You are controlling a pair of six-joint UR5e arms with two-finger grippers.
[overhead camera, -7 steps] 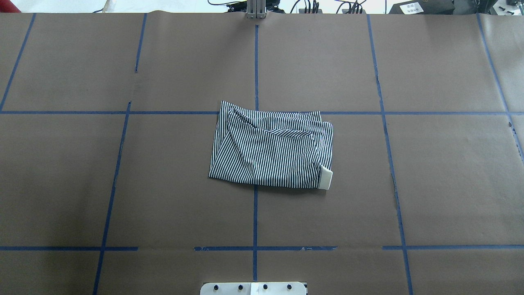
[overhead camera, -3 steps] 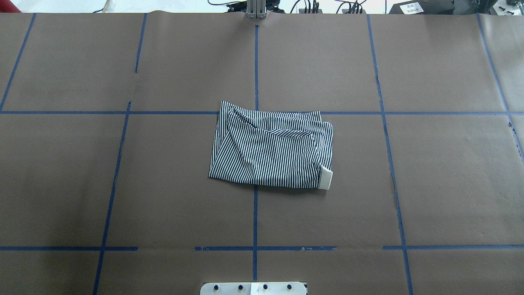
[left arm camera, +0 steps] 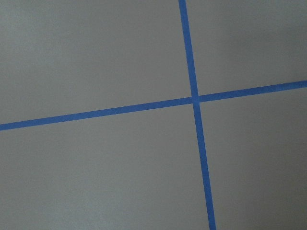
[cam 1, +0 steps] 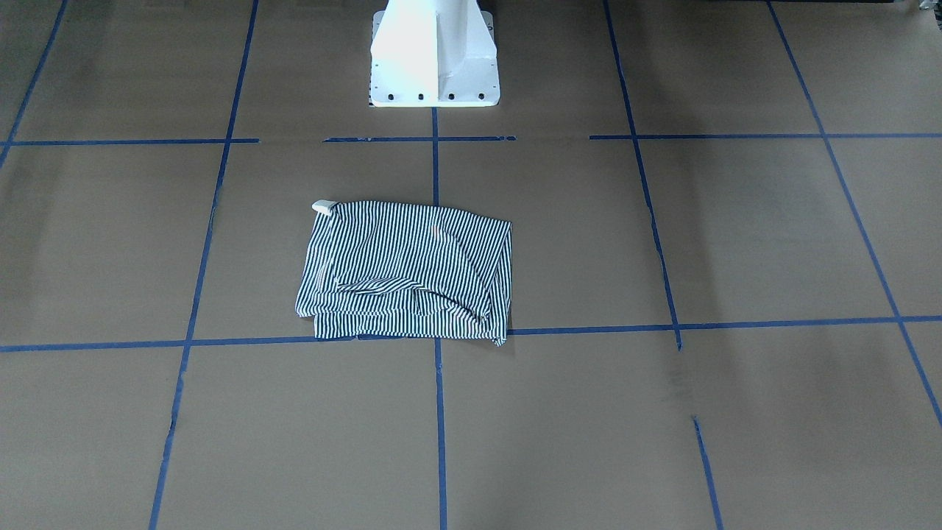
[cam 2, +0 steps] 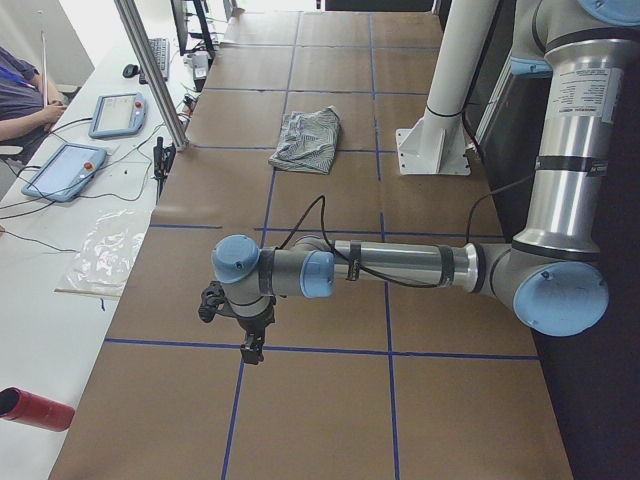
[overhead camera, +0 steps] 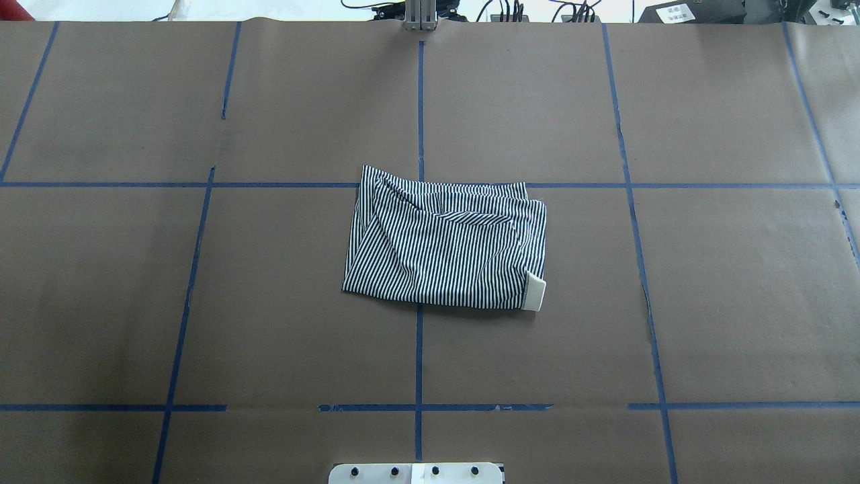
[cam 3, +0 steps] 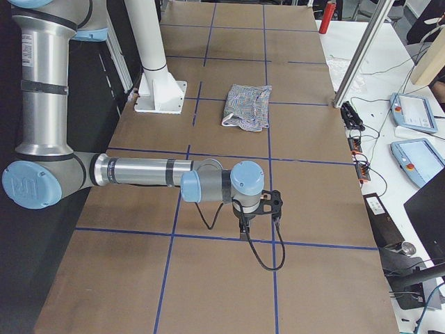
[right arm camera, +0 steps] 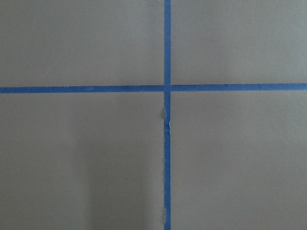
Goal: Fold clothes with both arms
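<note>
The striped polo shirt (overhead camera: 443, 242) lies folded into a rumpled rectangle on the brown paper table cover (overhead camera: 739, 302), out in front of the white pedestal (overhead camera: 416, 472) and a little toward the robot's right of it; nothing is touching it. Its far edge, the one away from the pedestal, runs along a blue tape line (cam 1: 589, 329); a small cream band (overhead camera: 535, 292) pokes out at the corner nearest the pedestal on the robot's right. Loose diagonal creases cross the top layer on the side away from the pedestal. Both arms are well apart from the pedestal, one out to each side; the left arm (cam 2: 400, 265) reaches out low and level over the paper, its left gripper (cam 2: 250, 350) pointing down near a crossing of tape lines; the right arm (cam 3: 139, 170) is stretched the same way on the other side, its right gripper (cam 3: 244, 228) also pointing down near a tape line. I only see the grippers from the table ends, so I cannot tell whether either is released or clenched; neither has cloth in it. Each wrist camera shows only bare paper and a tape crossing (left arm camera: 194, 98) (right arm camera: 167, 88). Beyond the table, on the side away from the pedestal, a bench holds two tablets (cam 2: 120, 113) and cables; a person's arm (cam 2: 25, 100) rests there.
</note>
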